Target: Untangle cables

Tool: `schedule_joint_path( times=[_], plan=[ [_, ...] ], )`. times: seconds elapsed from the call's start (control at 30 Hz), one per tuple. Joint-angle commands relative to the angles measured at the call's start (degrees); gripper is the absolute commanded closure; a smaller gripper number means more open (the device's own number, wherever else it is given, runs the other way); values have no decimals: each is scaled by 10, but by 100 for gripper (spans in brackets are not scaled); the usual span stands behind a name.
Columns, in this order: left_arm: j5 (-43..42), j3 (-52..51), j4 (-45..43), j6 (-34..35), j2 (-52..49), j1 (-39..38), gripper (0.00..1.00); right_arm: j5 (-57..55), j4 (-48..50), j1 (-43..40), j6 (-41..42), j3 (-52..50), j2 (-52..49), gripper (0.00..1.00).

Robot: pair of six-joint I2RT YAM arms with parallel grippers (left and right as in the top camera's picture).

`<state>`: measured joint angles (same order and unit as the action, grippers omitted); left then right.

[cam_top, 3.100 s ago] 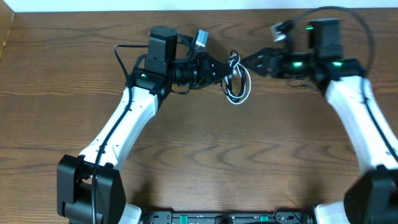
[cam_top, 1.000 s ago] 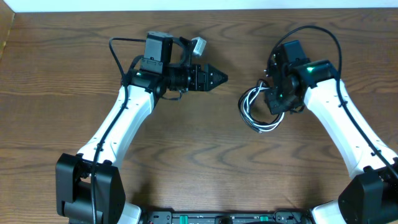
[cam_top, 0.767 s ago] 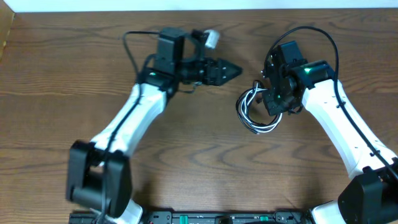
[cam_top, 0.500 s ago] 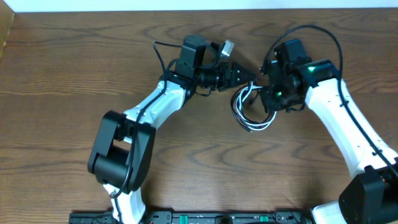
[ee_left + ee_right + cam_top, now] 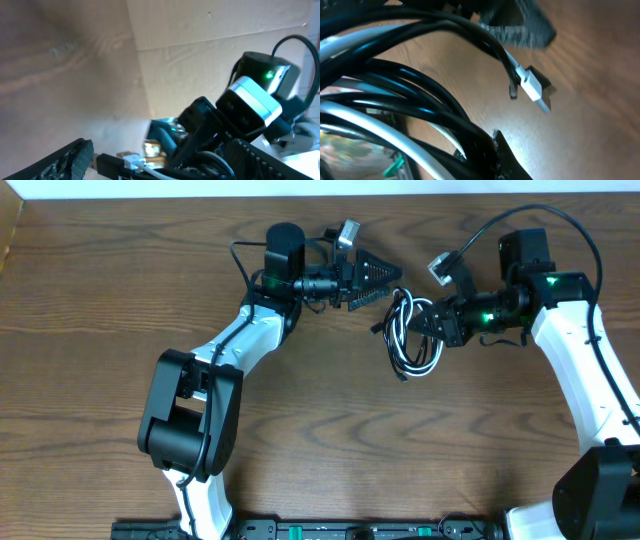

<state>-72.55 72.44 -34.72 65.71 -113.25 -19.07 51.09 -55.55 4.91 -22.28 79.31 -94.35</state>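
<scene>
A: Where have the cables [image 5: 412, 340] ended up?

B: Just right of centre in the upper half of the overhead view. They make one small looped bundle, several black cords with a white one running through it, held above the brown wooden worktop [image 5: 330, 440]. The loops hang clear of the wood.

A: Is anything holding them?

B: The right claw [image 5: 428, 322] comes in from the right and is closed tight on the right side of the bundle. In its own camera the black and white loops fill the left of the frame. A white plug [image 5: 532, 90] sticks out past them towards the middle, over the wood.

A: And the other one?

B: The left claw [image 5: 398, 280] points right, just beside the upper left of the bundle. Its jaws stand wide. In its wrist view the fingers [image 5: 75, 160] sit far apart at the lower corners, with the cords and the right claw between them. I can't make out whether it touches the cords.
</scene>
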Motion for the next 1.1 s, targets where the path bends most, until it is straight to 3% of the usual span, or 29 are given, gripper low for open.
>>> schedule_joint_path(
  times=[0.0, 0.13, 0.27, 0.4, 0.67, 0.83, 1.0, 1.07],
  plan=[
    [-40, 5, -9, 133, 0, 3, 12, 44, 22, 8, -63, 2, 10, 99],
    [-81, 5, -10, 189, 0, 3, 12, -3, 26, 8, -61, 2, 10, 99],
    [-112, 5, -10, 202, 0, 4, 12, -32, 17, 8, -61, 2, 10, 99],
    [-85, 5, -9, 202, 0, 20, 12, -56, 17, 8, -61, 2, 10, 99],
    [56, 5, -3, 283, -2, -23, 13, -97, 12, 27, -39, 2, 10, 99],
    [85, 5, 16, 323, -2, -33, 14, -143, 14, 42, -12, 2, 10, 99],
    [96, 5, 15, 326, -2, -38, 31, -156, 23, 50, 7, 2, 10, 99],
    [80, 5, 12, 333, -2, -46, 33, -165, 25, 49, 13, 2, 10, 99]
  ],
)
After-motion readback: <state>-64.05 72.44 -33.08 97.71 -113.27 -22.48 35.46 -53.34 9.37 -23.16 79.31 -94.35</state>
